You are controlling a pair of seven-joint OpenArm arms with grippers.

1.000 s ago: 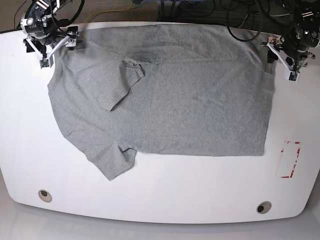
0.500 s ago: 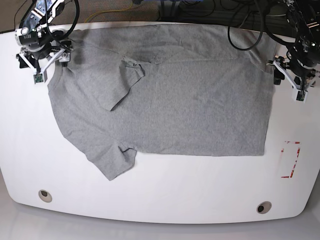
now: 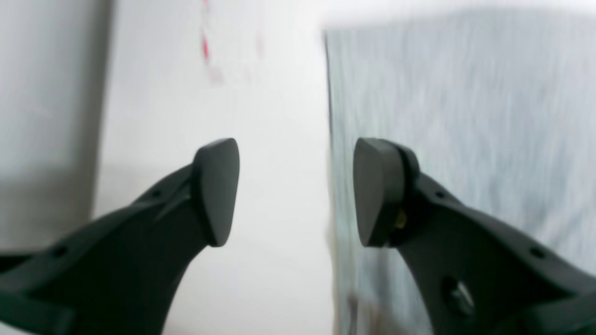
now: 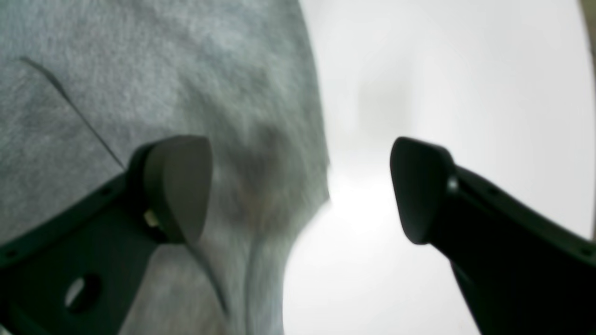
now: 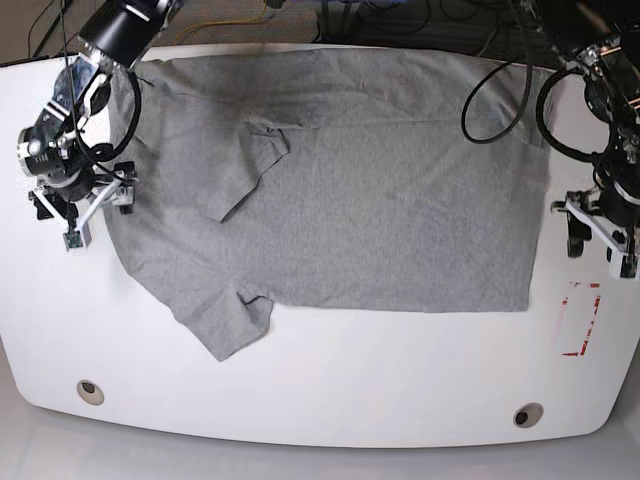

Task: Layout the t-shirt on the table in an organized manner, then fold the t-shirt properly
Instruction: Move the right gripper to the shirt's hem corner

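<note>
Base view — pincers [image 5: 80, 205] flanking t-shirt [image 5: 380, 190]

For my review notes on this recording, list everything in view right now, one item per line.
t-shirt: one, heather grey, spread flat across the middle of the table, one sleeve folded in over the chest, the other sticking out toward the near edge.
table: one, glossy white, curved edges, under everything.
grommet holes: two, round, near the front corners of the table.
tape mark: one, red rectangle outline, beside the shirt's hem, under the left arm.
cables: several, black, looping from the far edge to the arms.
right hand: one, black and white, open, over the shirt's collar-end edge.
left hand: one, black and white, open, just off the hem edge.
</note>
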